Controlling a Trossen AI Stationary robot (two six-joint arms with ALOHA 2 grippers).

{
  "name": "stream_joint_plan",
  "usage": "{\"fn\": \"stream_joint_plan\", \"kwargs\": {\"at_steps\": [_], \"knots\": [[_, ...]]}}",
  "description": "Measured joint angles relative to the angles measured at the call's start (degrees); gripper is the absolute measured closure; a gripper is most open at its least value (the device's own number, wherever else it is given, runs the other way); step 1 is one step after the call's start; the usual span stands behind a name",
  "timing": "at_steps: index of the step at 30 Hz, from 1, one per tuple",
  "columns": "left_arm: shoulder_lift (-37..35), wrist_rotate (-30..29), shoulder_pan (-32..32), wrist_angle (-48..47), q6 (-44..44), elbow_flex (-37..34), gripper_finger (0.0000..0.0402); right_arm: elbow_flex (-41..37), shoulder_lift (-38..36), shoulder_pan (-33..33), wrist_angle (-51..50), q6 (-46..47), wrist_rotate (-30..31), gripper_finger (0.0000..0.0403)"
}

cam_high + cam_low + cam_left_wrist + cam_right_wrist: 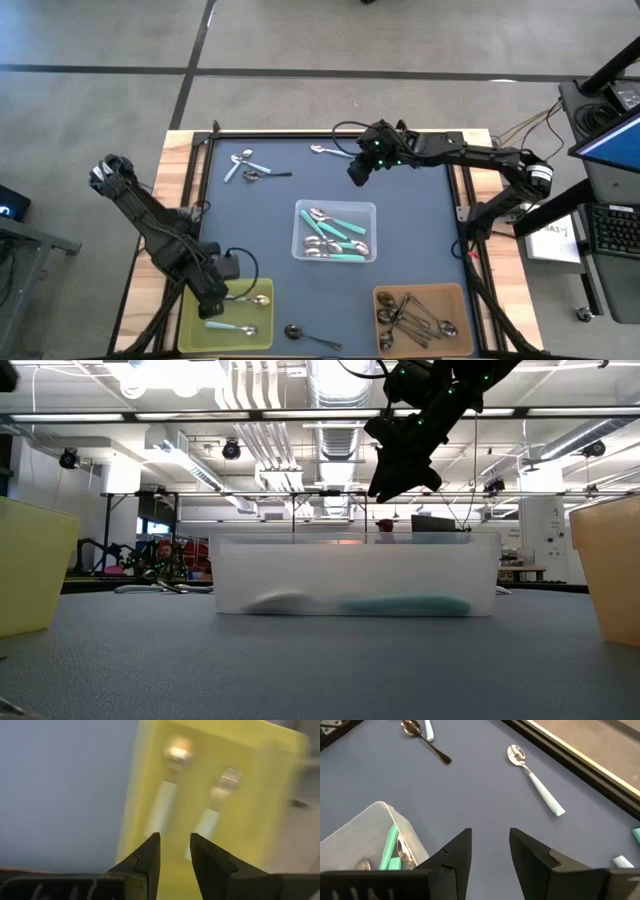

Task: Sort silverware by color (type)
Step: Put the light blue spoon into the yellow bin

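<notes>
My left gripper (pixel 213 305) (pixel 175 845) hovers open over the yellow bin (pixel 190 335), where two pale-handled spoons (pixel 165 805) lie. My right gripper (pixel 357 176) (pixel 490 845) hangs open above the mat, between the clear bin (pixel 300 210) and a loose pale-handled spoon (pixel 535 780) (pixel 330 151) that lies flat near the far edge. The clear bin holds teal-handled spoons (pixel 340 240). Farther left on the mat lie pale-handled spoons (pixel 240 163) and a dark spoon (pixel 268 175) (pixel 427 744). Another dark spoon (pixel 305 335) lies by the near edge.
A brown bin (pixel 462 300) at the near right holds several dark and all-metal spoons (pixel 410 315). The dark mat sits in a black frame (pixel 205 150) on a wooden table. In the low view the right gripper (pixel 400 480) hangs well above the clear bin (pixel 355 575).
</notes>
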Motion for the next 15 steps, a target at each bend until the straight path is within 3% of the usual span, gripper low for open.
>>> {"fn": "stream_joint_plan", "kwargs": {"at_steps": [4,8,15], "knots": [[-0.1,-11.3,3.9,-9.0,-5.6,0.0,0.0313,0.0,0.0,0.0,-0.1,-0.1,0.0,0.028],[-0.2,-12.4,11.0,-16.2,-7.7,0.0,0.0313,0.0,0.0,0.0,-0.1,-3.0,0.0,0.028],[-0.2,-13.8,27.6,-12.3,8.0,0.0,0.0313,0.0,0.0,-0.1,-0.1,-6.8,0.1,0.028]]}}
